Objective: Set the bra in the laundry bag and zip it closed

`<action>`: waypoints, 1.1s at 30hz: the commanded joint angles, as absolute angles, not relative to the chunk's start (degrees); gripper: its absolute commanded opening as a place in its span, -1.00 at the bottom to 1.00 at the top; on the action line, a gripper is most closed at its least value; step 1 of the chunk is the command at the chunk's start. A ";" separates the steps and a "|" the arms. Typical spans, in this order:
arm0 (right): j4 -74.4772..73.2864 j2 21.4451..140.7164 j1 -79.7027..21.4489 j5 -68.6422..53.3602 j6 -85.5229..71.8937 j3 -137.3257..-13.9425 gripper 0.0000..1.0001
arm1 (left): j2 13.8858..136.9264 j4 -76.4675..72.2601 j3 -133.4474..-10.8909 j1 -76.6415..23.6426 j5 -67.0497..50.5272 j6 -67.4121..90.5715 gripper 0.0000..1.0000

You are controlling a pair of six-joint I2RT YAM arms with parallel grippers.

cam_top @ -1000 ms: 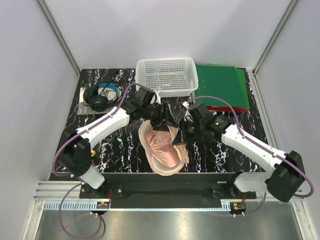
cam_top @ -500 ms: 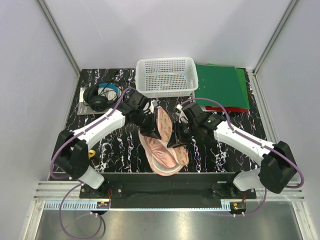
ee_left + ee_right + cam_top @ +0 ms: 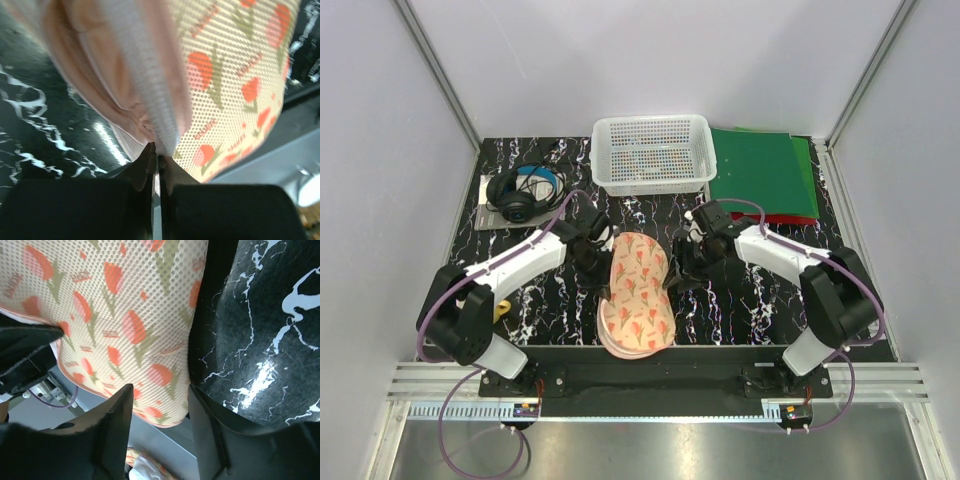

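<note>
Left wrist view: the left gripper (image 3: pixel 156 157) has its fingers clamped on the white seam of the laundry bag (image 3: pixel 235 75). The salmon folds beside the seam could be bra or lining, I cannot tell. The right gripper (image 3: pixel 160 395), fingers apart, sits just beside the closed, print-up lid at the table's (image 3: pixel 760 300) front-middle. The white basket (image 3: pixel 652 150), green folders (image 3: pixel 760 175) and headphones (image 3: pixel 520 195) lie along the back edge, well apart.

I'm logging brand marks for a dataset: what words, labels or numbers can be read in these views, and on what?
Nothing reads with certainty.
laundry bag: small red words printed among the tulips show in both wrist views, but are too blurred to read.
white basket: no text visible.
green folders: no text visible.
headphones: any marking is too small to tell.
</note>
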State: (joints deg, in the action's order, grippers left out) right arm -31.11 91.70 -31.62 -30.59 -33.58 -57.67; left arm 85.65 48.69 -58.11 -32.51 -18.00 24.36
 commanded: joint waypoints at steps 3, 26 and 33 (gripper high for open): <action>-29.01 95.62 -30.50 -33.30 -27.26 -60.29 0.29 | 87.44 43.78 -53.79 -28.93 -6.68 21.80 -0.83; 5.71 108.45 -35.77 -50.11 -42.70 -55.90 0.94 | 96.24 40.88 -57.22 -21.53 -3.60 22.50 -0.64; 25.65 110.13 -38.14 -49.31 -58.96 -46.59 0.94 | 97.29 36.57 -55.20 -21.45 -4.39 23.99 -0.63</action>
